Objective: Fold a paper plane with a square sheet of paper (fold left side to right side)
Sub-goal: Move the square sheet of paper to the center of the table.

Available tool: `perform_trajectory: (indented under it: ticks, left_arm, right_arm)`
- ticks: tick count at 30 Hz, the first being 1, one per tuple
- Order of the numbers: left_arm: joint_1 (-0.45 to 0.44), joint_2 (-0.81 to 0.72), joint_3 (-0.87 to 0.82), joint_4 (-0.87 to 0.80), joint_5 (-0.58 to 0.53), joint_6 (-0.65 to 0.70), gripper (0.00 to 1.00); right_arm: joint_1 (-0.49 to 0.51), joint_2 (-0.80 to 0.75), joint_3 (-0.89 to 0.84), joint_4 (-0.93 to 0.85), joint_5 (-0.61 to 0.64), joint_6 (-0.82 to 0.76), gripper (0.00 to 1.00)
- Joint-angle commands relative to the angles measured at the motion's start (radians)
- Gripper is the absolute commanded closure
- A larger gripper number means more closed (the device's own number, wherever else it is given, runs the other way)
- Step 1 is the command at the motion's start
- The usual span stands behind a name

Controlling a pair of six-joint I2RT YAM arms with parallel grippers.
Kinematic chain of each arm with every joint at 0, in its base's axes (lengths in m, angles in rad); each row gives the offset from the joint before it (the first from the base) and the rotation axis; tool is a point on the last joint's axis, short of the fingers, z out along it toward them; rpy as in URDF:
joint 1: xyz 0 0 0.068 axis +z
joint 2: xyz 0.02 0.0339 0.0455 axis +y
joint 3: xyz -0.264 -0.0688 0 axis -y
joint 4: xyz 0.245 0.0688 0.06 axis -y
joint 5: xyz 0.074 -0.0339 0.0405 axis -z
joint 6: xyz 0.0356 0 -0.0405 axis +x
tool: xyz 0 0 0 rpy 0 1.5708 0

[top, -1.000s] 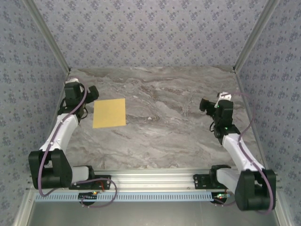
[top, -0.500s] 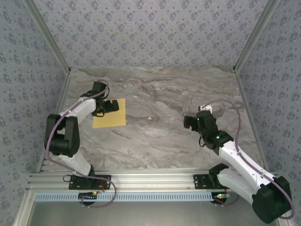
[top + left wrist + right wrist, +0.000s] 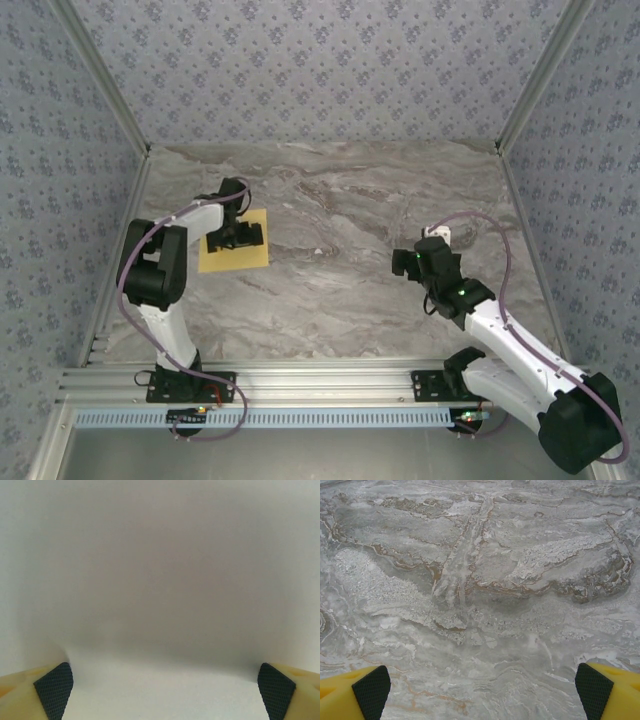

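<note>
Comparing the present views with those of a second ago, the left gripper [image 3: 236,238] is found to have been swung in from the table's left edge and is now placed over the middle of the square sheet of paper [image 3: 228,263]. The sheet lies flat on the left, farther part of the table [image 3: 340,200]. The right gripper [image 3: 408,262] has been brought inward from the right side and is held well apart from the sheet. In both wrist views the fingers [image 3: 54,690] are seen spread wide, with nothing held between them. The approach is judged complete and the left-to-right fold not yet begun, as no crease is seen. Being square, the sheet has no long axis and points nowhere. Its edges are set nearly parallel to the table's edges, only slightly turned.
</note>
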Motion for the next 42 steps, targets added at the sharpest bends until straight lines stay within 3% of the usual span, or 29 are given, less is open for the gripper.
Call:
perform_trajectory:
  ticks: [1, 8, 18, 24, 29, 33, 37, 42]
  left_arm:
    - [-0.044, 0.041, -0.044, -0.035, 0.092, -0.039, 0.02]
    - [-0.162, 0.045, -0.064, -0.044, 0.125, -0.107, 0.02]
    - [-0.422, -0.015, -0.103, -0.016, 0.156, -0.344, 0.02]
    - [-0.536, 0.001, -0.072, -0.009, 0.155, -0.397, 0.02]
    - [-0.524, -0.084, -0.047, -0.021, 0.149, -0.381, 0.02]
    - [-0.466, -0.220, -0.076, -0.013, 0.164, -0.374, 0.02]
    - [-0.377, -0.324, -0.183, 0.040, 0.262, -0.379, 0.02]
    - [-0.327, -0.389, -0.318, 0.127, 0.367, -0.383, 0.06]
  right_arm:
    - [0.010, -0.011, 0.018, -0.033, 0.024, 0.014, 0.00]
    - [0.016, -0.023, 0.017, -0.057, 0.028, 0.024, 0.00]
    - [0.023, -0.026, 0.008, -0.079, 0.024, 0.046, 0.00]
    - [0.026, -0.015, 0.007, -0.068, 0.005, 0.064, 0.00]
    - [0.035, 0.068, 0.057, -0.046, -0.060, 0.075, 0.00]
    - [0.074, 0.210, 0.141, -0.006, -0.080, 0.091, 0.00]
    - [0.125, 0.405, 0.258, 0.043, -0.096, 0.107, 0.00]
    - [0.173, 0.681, 0.453, 0.069, -0.139, 0.097, 0.00]
